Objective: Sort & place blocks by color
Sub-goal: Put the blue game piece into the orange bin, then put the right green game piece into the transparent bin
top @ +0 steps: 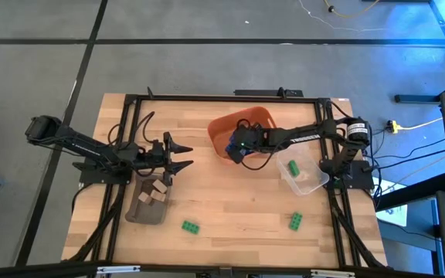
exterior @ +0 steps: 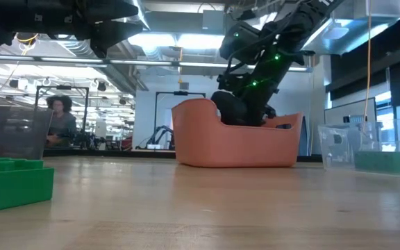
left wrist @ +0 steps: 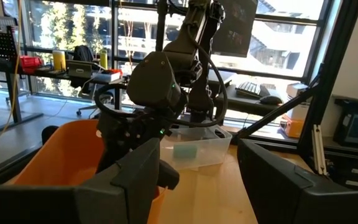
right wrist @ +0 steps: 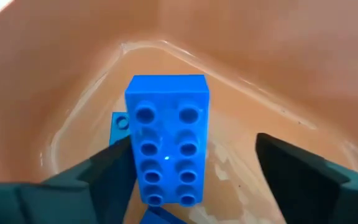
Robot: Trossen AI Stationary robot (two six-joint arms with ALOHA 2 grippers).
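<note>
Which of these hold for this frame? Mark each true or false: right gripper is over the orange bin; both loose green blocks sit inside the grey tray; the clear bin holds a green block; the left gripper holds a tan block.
1. The right gripper is over the orange bin: true; a blue block lies between its open fingers.
2. Both loose green blocks are in the grey tray: false; they lie on the table, and the tray holds tan blocks.
3. The clear bin holds a green block: true.
4. The left gripper holds a tan block: false; it is open and empty.
</note>
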